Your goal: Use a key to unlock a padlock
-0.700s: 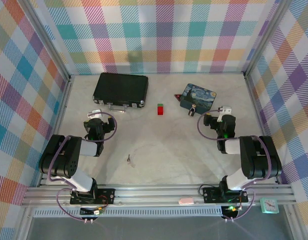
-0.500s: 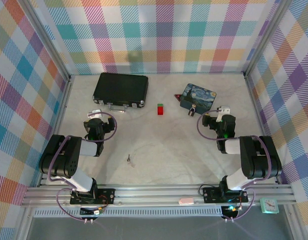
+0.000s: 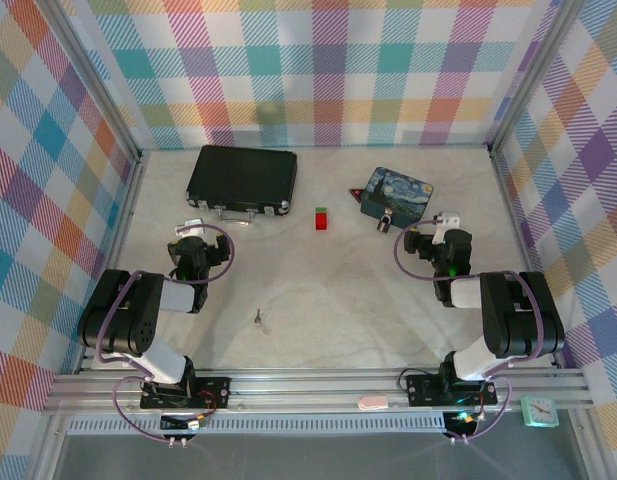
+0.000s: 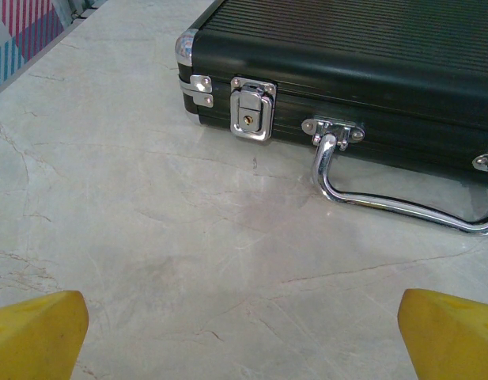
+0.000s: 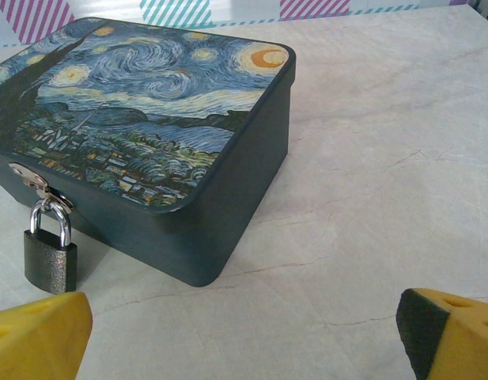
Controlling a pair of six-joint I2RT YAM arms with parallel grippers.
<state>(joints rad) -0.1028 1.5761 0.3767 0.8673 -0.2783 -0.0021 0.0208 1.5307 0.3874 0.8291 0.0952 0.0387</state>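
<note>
Closest to my bases, the key (image 3: 260, 318) lies flat on the desk (image 3: 328, 280), in the open stretch between my two arms and nearer the left one. A faint wire loop (image 3: 278, 300) curves away from it. Nothing touches the key, and both tools sit well apart from it, farther out.

My left tool (image 4: 244, 340) is spread wide and empty. Its yellow fingertips (image 4: 38, 332) sit at the bottom corners of the left wrist view with bare marbled desk between them. Straight ahead, past a strip of open desk, a black briefcase (image 4: 370, 71) lies flat and closed. Its front edge faces me, with a chrome latch (image 4: 251, 115) on it and a chrome handle (image 4: 386, 202) folded down onto the desk.

My right tool (image 5: 244, 340) is also wide and empty. One fingertip (image 5: 38, 332) is yellow and the other shows a dark pad. Directly in front stands a blue swirly-painted tin (image 5: 149, 134), lid shut, with one rounded corner turned toward me. The padlock (image 5: 51, 257) hangs on the tin's left-hand face, off to the left of my centre line. Its silver shackle is closed through the hasp (image 5: 34, 184), and its dark body is upright and seems to rest on the desk. Only bare desk lies between my left fingertip and the padlock, while the tin's corner fills the path straight ahead.

Farther out, a small red-and-green block (image 3: 321, 217) stands between the briefcase and the tin, apart from both. Plaid walls (image 3: 328, 70) close off the back.
</note>
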